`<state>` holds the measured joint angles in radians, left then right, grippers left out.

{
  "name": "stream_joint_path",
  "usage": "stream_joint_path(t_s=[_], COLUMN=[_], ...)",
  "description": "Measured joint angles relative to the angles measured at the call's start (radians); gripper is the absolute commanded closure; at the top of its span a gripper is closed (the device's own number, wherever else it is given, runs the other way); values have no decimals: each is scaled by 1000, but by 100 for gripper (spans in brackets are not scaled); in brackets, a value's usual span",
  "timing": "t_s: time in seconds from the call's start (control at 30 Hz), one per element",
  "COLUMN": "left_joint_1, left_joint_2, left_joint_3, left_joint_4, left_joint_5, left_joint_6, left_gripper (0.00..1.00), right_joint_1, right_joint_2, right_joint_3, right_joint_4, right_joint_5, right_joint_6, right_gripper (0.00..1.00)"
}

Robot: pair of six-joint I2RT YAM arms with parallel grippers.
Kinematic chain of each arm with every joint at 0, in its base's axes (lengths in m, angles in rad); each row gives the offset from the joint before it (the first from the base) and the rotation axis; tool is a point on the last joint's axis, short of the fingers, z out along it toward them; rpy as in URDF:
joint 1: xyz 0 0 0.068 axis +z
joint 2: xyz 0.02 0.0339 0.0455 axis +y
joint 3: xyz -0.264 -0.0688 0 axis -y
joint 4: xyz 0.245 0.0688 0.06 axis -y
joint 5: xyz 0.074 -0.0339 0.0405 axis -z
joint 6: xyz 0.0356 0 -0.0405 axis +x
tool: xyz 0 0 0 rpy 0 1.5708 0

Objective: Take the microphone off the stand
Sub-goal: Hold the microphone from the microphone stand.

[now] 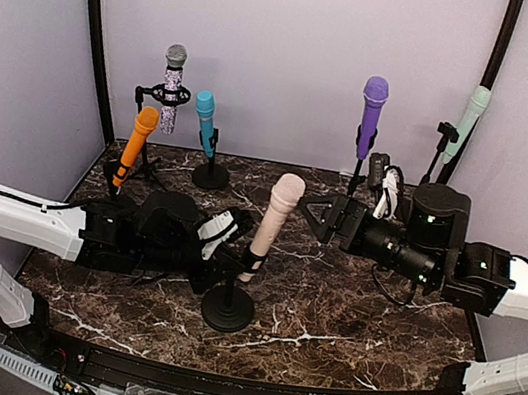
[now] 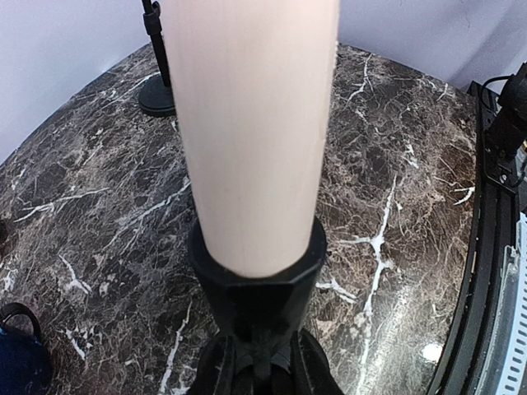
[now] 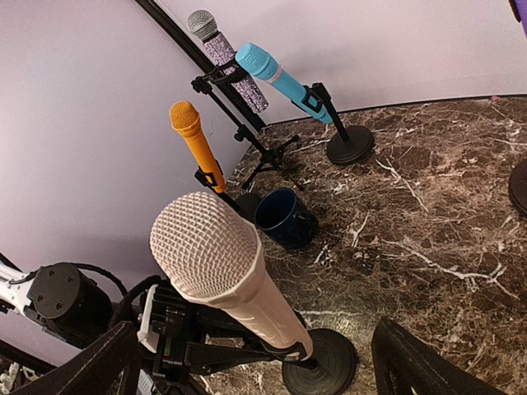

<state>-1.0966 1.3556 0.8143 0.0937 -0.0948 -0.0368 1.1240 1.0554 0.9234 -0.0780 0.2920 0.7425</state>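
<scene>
Top view first: the cream microphone (image 1: 273, 221) sits tilted in its stand (image 1: 227, 308), roughly mid-counter (image 1: 366, 316). My left pincer (image 1: 229, 253) is down low at the stand's post, right under the mic. My right pincer (image 1: 321, 217) hangs just beside the mic's head, jaws spread wide and holding nothing.

Left wrist view: the smooth barrel pretty much fills the frame, seated in the black clip (image 2: 255, 271). My fingers (image 2: 216, 370) are pinched in narrow on the post below that clip. They look to be touching it on both sides, so I'd call that a hold on the stand, not on the mic.

Right wrist view: the mesh head (image 3: 206, 243) is up close, with my wide fingers (image 3: 420, 362) framing the mic. A blue mug (image 3: 284, 218) sits on the counter behind it.

My guess on handling: it's stiff, fairly light, and a bit slick on that glossy barrel. The clip probably just grips by friction. I'd grab mid-barrel, above the clip and below the mesh, since mesh dents easily. Then I'd pull along the mic's own tilt while the left keeps the stand from tipping.
</scene>
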Motion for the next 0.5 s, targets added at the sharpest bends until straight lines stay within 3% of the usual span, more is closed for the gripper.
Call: stream_joint_path(t_s=[0.2,0.3,0.5], left_joint_1=[26,41,69], left_joint_2=[25,36,37], left_joint_3=[66,86,87], left_joint_4=[-97,-122,-126], left_joint_5=[96,141,201], left_joint_6=[41,72,112], left_gripper=[99,100,100], right_joint_1=[2,18,82], right_joint_2=[54,115,227], right_joint_3=[68,134,232], right_joint_4=[16,11,-54], right_joint_5=[-2,12,138], right_joint_6=[-24,-48,-75], right_gripper=[1,2,12])
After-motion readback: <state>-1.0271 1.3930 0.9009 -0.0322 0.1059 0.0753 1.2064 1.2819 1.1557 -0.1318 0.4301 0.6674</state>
